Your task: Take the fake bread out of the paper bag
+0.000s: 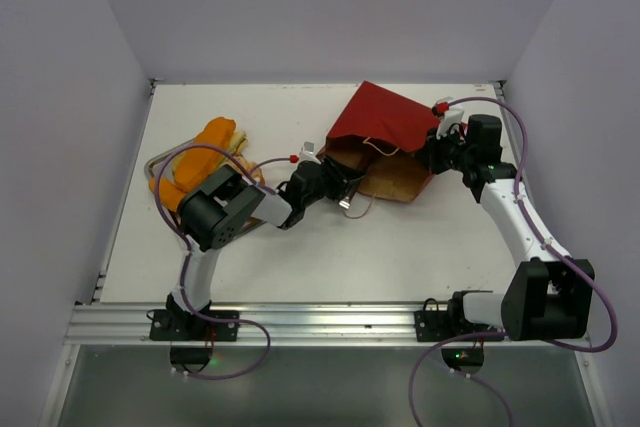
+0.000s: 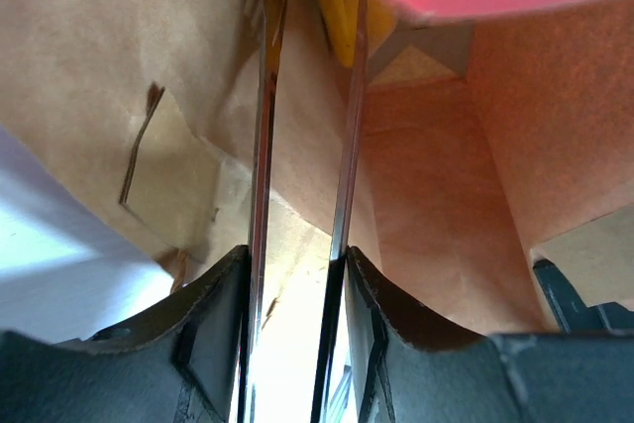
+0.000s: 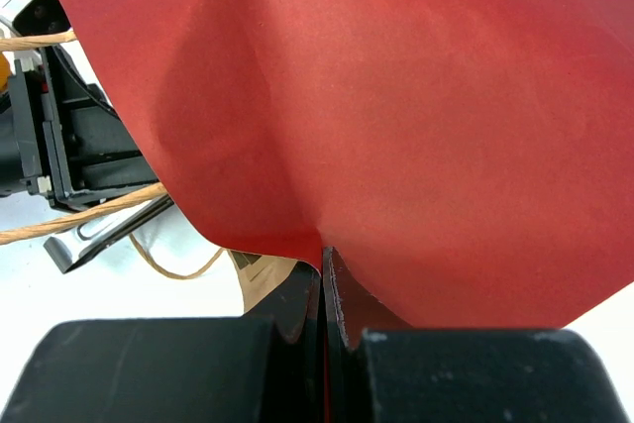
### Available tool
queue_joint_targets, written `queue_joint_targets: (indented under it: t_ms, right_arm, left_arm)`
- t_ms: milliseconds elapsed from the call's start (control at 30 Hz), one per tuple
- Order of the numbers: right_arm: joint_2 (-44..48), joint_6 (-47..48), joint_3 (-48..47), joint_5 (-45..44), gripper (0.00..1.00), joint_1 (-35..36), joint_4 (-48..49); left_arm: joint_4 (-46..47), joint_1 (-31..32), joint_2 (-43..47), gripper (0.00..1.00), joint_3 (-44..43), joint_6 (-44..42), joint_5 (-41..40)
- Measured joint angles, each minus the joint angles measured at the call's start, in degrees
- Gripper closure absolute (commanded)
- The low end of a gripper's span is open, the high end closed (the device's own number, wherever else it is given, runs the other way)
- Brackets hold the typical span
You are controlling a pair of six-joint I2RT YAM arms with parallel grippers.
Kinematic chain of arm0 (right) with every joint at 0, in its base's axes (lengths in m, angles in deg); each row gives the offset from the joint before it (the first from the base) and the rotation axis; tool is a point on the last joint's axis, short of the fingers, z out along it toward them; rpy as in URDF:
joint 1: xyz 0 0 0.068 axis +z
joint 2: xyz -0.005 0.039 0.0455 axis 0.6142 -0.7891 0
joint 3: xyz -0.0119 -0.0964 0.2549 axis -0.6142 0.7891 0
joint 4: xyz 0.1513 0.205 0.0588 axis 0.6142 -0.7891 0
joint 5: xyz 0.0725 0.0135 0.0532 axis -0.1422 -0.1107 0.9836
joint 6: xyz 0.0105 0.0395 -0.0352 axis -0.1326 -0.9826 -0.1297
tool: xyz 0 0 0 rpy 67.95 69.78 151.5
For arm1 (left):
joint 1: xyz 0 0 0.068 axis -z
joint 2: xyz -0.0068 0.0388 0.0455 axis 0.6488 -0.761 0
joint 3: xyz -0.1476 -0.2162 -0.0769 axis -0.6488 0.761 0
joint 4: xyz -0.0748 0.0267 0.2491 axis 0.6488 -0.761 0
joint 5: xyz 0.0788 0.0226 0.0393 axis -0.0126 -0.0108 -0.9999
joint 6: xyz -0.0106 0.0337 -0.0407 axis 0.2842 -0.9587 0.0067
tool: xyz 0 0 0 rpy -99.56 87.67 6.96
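The dark red paper bag (image 1: 385,122) lies on its side mid-table, its brown mouth facing the front. My right gripper (image 1: 432,155) is shut on the bag's red upper edge (image 3: 396,96) and holds it up; its closed jaws show in the right wrist view (image 3: 324,260). My left gripper (image 1: 335,187) is at the bag's mouth, part open around metal tongs (image 2: 265,146). The tongs' two arms reach into the brown inside (image 2: 426,175), slightly apart. A yellow bread piece (image 2: 342,17) shows deep in the bag near the tong tips. Golden-orange rolls (image 1: 215,137) lie at the left.
The rolls rest on a metal tray (image 1: 152,169) near the left arm's elbow. Tan cord handles (image 3: 79,220) trail on the table by the bag's mouth. White walls close in the table at the back and both sides.
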Motion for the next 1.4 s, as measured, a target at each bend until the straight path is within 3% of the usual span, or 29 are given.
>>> queue_joint_targets:
  t_ms: [733,833,867,967,1100,1400]
  right_arm:
    - [0.0,0.0,0.0,0.02,1.0,0.0,0.02]
    - [0.0,0.0,0.0,0.02,1.0,0.0,0.0]
    - [0.0,0.0,0.0,0.02,1.0,0.0,0.02]
    - [0.0,0.02,0.0,0.02,1.0,0.0,0.02]
    - [0.0,0.02,0.0,0.0,1.0,0.0,0.09]
    - [0.02,0.0,0.0,0.17,1.0,0.0,0.44]
  left_arm:
    - [-0.74,-0.66,-1.84,0.54,-4.09,0.48,1.25]
    - [-1.22,-0.76,-2.03,0.59,-4.79,0.55,1.33]
    - [-1.27,-0.81,-2.12,0.69,-4.92,0.61,1.38]
    - [-1.2,-0.85,-2.4,0.86,-5.03,1.22,1.79]
    - [-1.27,-0.85,-2.54,0.99,-5.03,1.9,2.58]
    - [-3.15,-1.25,-1.81,1.0,-3.52,-0.04,2.73]
